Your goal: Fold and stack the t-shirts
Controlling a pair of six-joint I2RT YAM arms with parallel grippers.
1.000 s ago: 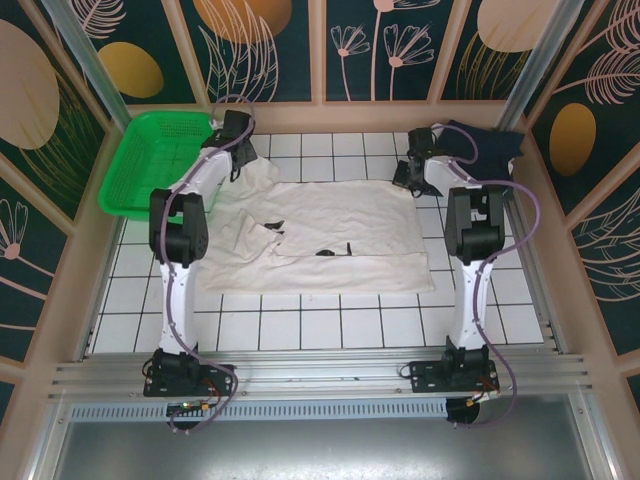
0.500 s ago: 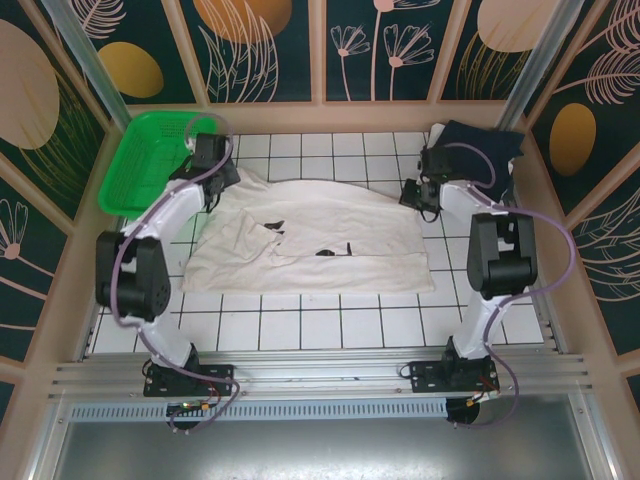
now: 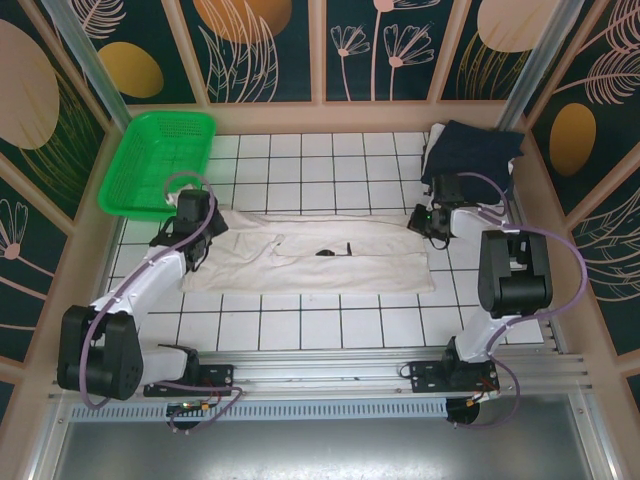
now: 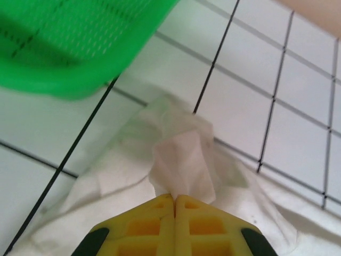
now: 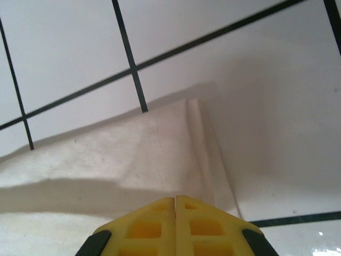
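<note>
The cream t-shirt lies across the middle of the tiled table as a long, narrow band, its far part doubled over toward the near side. My left gripper is shut on a bunched corner of that cream cloth at the band's left end, the yellow jaws pressed together. At the right end my right gripper is shut too, its jaws meeting on the hemmed corner of the cream shirt. The navy t-shirt sits in a heap at the back right corner.
A bright green mesh basket stands at the back left, close behind my left gripper, and its rim shows in the left wrist view. Wooden walls enclose the table. White tiles lie bare between the shirt and the arm bases.
Both grippers moved from the back toward the near side, drawing the cream shirt's far edge over itself. The shirt went from a wide spread to a narrow band.
</note>
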